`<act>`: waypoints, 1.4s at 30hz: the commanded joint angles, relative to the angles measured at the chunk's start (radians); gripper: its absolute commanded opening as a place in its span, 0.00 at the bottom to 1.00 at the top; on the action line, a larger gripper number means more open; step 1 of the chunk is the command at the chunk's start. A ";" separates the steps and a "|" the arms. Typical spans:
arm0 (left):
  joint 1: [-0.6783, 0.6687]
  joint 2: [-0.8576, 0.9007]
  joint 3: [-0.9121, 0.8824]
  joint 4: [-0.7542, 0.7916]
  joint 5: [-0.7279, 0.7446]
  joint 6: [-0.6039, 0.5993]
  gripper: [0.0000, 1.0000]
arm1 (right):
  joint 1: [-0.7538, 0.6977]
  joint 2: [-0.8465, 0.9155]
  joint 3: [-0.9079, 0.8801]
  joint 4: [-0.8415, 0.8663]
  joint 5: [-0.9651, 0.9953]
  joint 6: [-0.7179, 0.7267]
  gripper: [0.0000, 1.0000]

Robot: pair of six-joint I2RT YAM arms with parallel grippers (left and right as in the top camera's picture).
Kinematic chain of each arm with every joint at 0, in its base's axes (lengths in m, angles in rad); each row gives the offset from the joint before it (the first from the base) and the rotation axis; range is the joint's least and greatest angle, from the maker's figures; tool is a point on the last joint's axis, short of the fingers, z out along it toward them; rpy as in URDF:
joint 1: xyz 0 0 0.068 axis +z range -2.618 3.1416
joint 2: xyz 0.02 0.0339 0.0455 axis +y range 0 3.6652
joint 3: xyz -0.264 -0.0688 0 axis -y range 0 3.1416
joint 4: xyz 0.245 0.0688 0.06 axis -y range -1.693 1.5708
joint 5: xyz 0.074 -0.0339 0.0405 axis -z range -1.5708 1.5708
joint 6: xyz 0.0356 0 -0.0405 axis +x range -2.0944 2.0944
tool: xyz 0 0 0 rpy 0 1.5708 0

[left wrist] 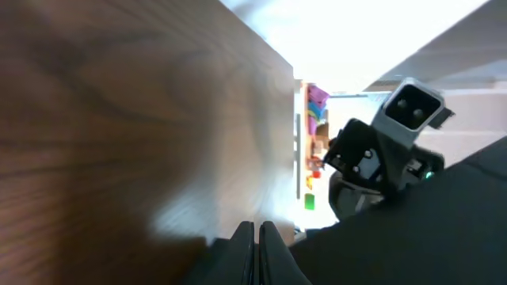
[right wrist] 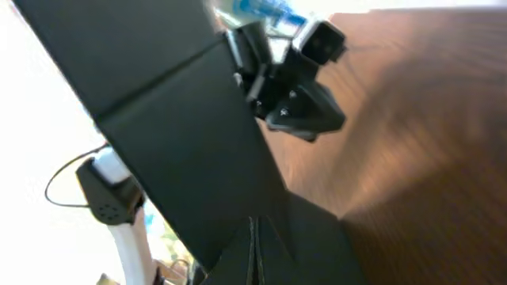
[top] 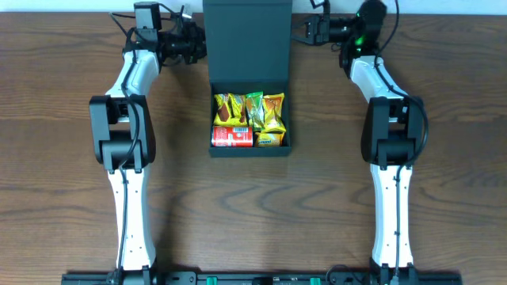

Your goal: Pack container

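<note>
The black container (top: 249, 152) lies open at the table's back centre, and its flap lid (top: 246, 39) stands raised behind it. Inside are yellow and green snack packets (top: 247, 109) and a small red can (top: 232, 136). My left gripper (top: 198, 45) is shut beside the lid's left edge. In the left wrist view the fingers (left wrist: 256, 237) are pressed together with nothing between them, and the dark lid (left wrist: 412, 237) is at the right. My right gripper (top: 303, 31) is shut beside the lid's right edge. In the right wrist view its fingers (right wrist: 255, 241) point at the lid (right wrist: 182, 134).
The brown wooden table (top: 444, 198) extends around the container. Both arms reach to the far edge, one on each side of the lid. The opposite gripper shows in each wrist view, the right one (left wrist: 372, 162) and the left one (right wrist: 293, 91). Cables lie behind the table.
</note>
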 commanded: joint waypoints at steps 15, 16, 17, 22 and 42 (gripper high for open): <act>-0.043 -0.351 -0.001 -0.841 -0.218 0.731 0.06 | -0.039 -0.007 -0.014 0.470 -0.016 0.603 0.02; -0.043 -0.360 -0.001 -0.846 -0.243 0.731 0.06 | -0.039 -0.007 -0.014 0.470 -0.016 0.603 0.02; -0.043 -0.365 -0.001 -0.849 -0.268 0.731 0.06 | -0.040 -0.007 -0.014 0.469 -0.016 0.603 0.02; -0.043 -0.389 -0.001 -0.827 -0.455 0.691 0.06 | -0.064 -0.007 -0.014 0.425 -0.015 0.555 0.02; -0.103 -0.396 -0.001 -0.608 -1.178 0.437 0.06 | -0.038 -0.113 0.282 -1.030 0.545 -0.645 0.02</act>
